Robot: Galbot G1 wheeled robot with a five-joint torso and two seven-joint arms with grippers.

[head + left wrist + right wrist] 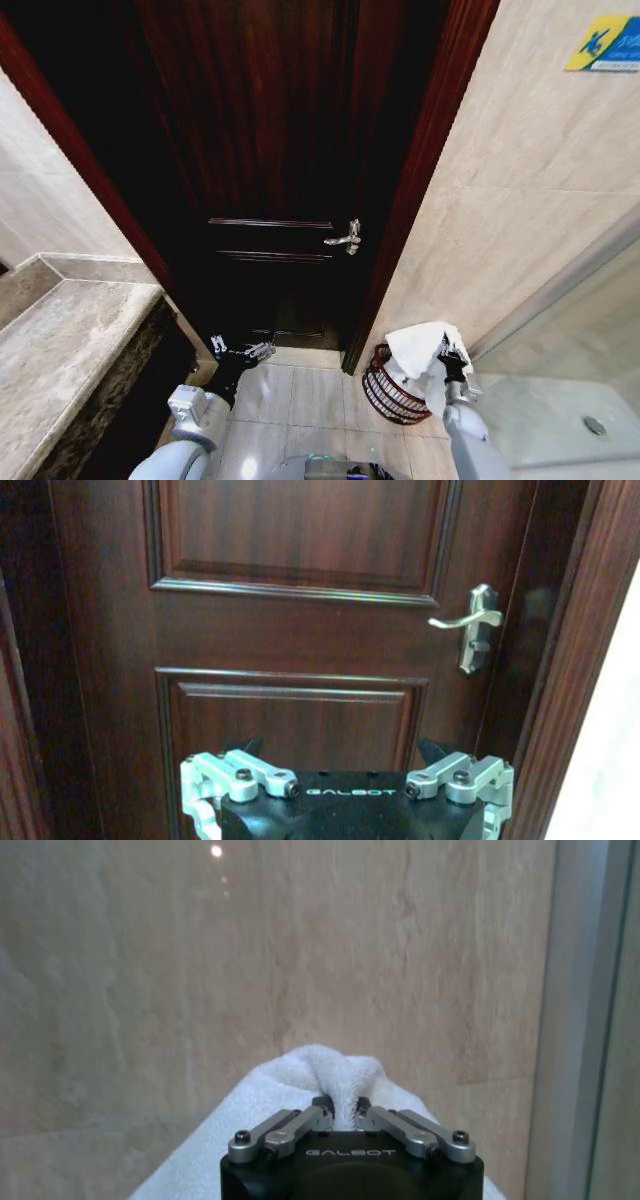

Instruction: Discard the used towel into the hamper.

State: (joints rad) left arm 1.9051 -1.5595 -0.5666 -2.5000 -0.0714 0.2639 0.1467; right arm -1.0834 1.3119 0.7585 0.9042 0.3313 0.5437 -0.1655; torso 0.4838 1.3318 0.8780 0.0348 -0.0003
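Head view: right gripper [452, 362] pinching towel [420, 345] over hamper [388, 392]; left gripper [241, 352] spread; tiled floor [300, 395]

dark wood door [270, 150] | beige tile walls [520, 180] | stone counter [60, 350]

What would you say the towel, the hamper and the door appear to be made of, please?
The towel, pinched in the right gripper, looks like white terry cloth: fuzzy nap, soft folds. The hamper seems to be dark red-brown wicker or wire, judging by its open bars. The door looks like dark varnished wood, with visible grain and a sheen.
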